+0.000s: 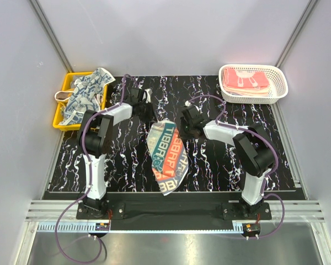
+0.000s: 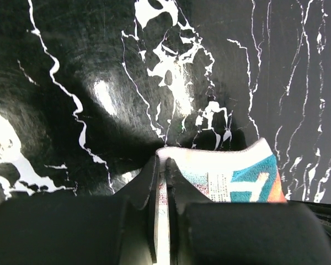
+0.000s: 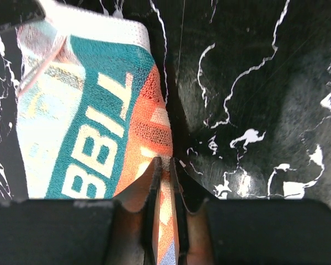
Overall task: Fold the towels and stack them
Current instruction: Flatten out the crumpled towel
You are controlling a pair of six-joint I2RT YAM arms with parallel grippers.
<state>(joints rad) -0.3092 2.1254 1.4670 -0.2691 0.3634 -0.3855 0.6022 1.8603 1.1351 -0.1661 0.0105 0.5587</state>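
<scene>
Pinching the far edge of the cream cloth towel with teal and orange letter blocks (image 1: 166, 157), both arms are set at the start of a fold, not the end of one. The towel lies roughly flat and a little askew in the middle of the black white-veined table (image 1: 220, 165), its long side running from far to near, between the two arms. In the left wrist view the left gripper (image 2: 163, 165) has its fingers pressed together on the towel's pale hem at the far left corner. In the right wrist view the right gripper (image 3: 164, 165) is clamped the same way on the orange border at the far right corner. At the far left, the yellow plastic tray (image 1: 59, 118) holds a loose, rumpled heap of pale blue-and-white patterned towels (image 1: 88, 91), which look unfolded. At the far right, the white lattice plastic basket (image 1: 281, 88) holds pink towels with white stripes (image 1: 245, 81) lying flat and layered, apparently already folded and stacked. By that reading a part of the job is done; the lettered towel has yet to be folded and placed, and the heap in the tray is untouched.
</scene>
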